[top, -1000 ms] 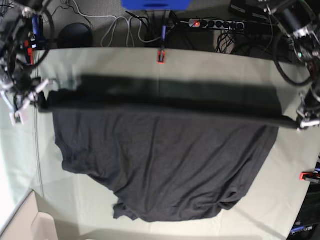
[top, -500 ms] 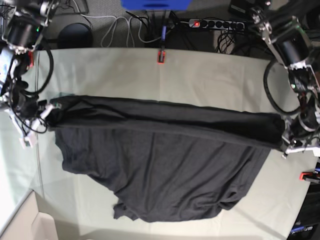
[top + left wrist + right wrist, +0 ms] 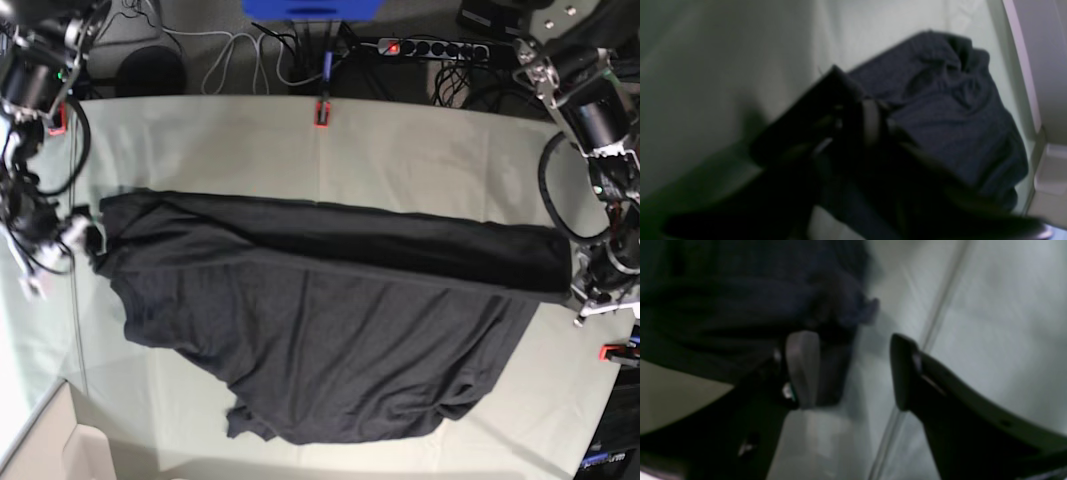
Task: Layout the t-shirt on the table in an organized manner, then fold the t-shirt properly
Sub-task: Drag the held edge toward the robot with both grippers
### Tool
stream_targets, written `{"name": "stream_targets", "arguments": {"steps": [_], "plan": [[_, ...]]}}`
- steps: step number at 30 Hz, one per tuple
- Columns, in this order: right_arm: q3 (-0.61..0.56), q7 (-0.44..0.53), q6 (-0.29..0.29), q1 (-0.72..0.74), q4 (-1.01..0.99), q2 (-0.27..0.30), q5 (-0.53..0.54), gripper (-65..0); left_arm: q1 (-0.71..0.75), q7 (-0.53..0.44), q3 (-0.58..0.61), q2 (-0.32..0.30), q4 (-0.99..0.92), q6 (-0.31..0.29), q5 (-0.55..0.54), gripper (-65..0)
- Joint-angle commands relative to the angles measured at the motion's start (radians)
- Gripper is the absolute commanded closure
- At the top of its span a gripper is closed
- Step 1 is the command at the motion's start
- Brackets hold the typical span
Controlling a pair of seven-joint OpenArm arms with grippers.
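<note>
Where its top edge folds over, dark t-shirt (image 3: 320,330) on pale table (image 3: 420,150).

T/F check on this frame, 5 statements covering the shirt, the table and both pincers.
1. The t-shirt lies on the table with its far edge turned over into a long dark band. True.
2. The right pincer is clamped shut on the fabric. False: its jaws stand apart, with table cloth visible between them and the shirt edge just beside one finger.
3. The shirt is already folded into a neat rectangle. False: its near edge is rumpled and uneven.
4. A red-orange clamp sits at the table's far edge. True.
5. The left pincer hangs high above the middle of the shirt. False: it sits low at the shirt's end; whether it grips is unclear.
</note>
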Motion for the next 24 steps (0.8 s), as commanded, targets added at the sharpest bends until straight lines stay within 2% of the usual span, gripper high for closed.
{"name": "stream_targets", "arguments": {"steps": [1,6,9,16,20,24], "plan": [[0.018,0.010,-0.001,-0.002,0.030,0.014,0.014,-35.2,-0.026,-0.002,0.002,-0.012,0.015,-0.010,-0.013,-18.7],[0.079,0.010,-0.001,-0.084,0.102,-0.006,0.017,-35.4,-0.014,0.004,0.002,-0.013,0.036,-0.011,-0.015,-42.4],[0.109,0.010,-0.001,-0.145,0.179,-0.028,0.017,-35.4,0.034,-0.005,0.002,-0.012,0.075,-0.011,-0.015,-52.5],[0.148,0.015,-0.001,-0.259,0.312,-0.115,0.015,-35.4,0.126,-0.011,-0.002,-0.012,0.082,-0.011,-0.012,-54.4],[0.142,0.021,-0.001,-0.291,0.309,-0.132,0.015,-35.4,0.141,-0.139,0.008,-0.009,-0.025,-0.013,0.030,-54.4],[0.147,0.021,-0.001,-0.298,0.309,-0.144,0.015,-35.4,0.138,-0.237,0.104,-0.010,-0.080,-0.013,0.076,-54.4]]}}
